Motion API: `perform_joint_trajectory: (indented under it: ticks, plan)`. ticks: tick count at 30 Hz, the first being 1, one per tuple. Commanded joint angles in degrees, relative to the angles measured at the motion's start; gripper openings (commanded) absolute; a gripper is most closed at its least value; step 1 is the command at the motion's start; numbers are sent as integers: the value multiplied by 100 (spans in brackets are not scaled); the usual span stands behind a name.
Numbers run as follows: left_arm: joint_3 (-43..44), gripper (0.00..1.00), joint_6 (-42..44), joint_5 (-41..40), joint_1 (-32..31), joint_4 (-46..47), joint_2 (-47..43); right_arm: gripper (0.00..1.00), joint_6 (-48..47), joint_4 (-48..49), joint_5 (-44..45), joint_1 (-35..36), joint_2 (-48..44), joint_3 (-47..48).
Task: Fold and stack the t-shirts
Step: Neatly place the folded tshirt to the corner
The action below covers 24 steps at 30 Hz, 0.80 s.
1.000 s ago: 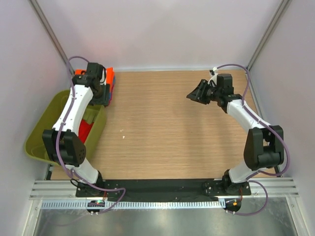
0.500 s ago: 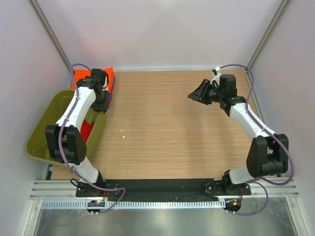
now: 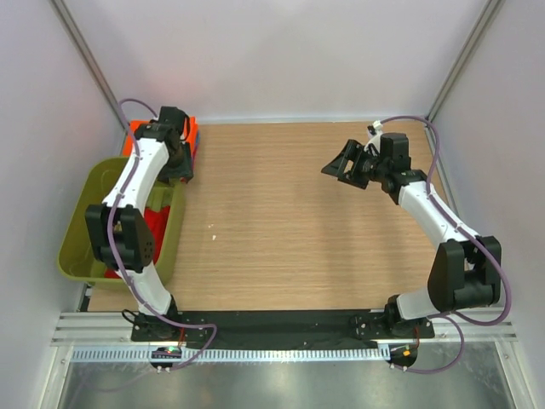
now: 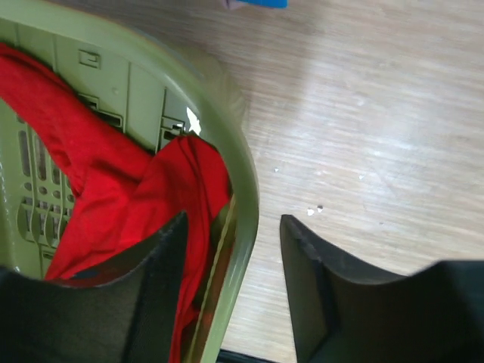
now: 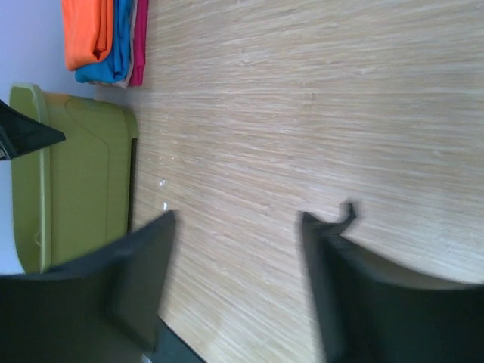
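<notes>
A folded stack of t-shirts (image 3: 189, 136), orange on top with blue and a red-pink one under it, lies at the table's back left; it also shows in the right wrist view (image 5: 102, 38). A loose red t-shirt (image 4: 113, 189) lies in the olive tub (image 3: 94, 239), draped up to its rim, and shows from above (image 3: 153, 226). My left gripper (image 3: 176, 173) is open just in front of the stack. In the left wrist view (image 4: 233, 219) its fingers straddle the tub's rim (image 4: 246, 189), with a gap on the table side. My right gripper (image 3: 336, 164) is open and empty above bare wood, as its own wrist view (image 5: 236, 215) shows.
The tub stands at the table's left edge, hanging partly off it, and shows in the right wrist view (image 5: 76, 174). White walls close in the back and both sides. A few white specks (image 3: 213, 226) lie on the wood.
My left gripper is still just in front of the stack. The tub has shifted and turned a little. My right gripper has barely moved.
</notes>
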Motion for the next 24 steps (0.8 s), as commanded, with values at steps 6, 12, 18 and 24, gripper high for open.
perform_joint_trajectory:
  ticks: [6,12,18,24]
  plan:
    - [770,73,45,285,-75,-29,-1027,100,-320,-735,110,5,-557,550]
    - [7,100,-288,2365,-232,1434,-2098,100,-277,-1581,84,5,-1013,1079]
    - [-1285,100,-729,3583,-1356,2878,-2618,100,-513,-2098,488,5,-1366,1193]
    - [-2296,100,-886,3503,-1999,3660,-2917,100,-699,-2460,1086,5,-2068,501]
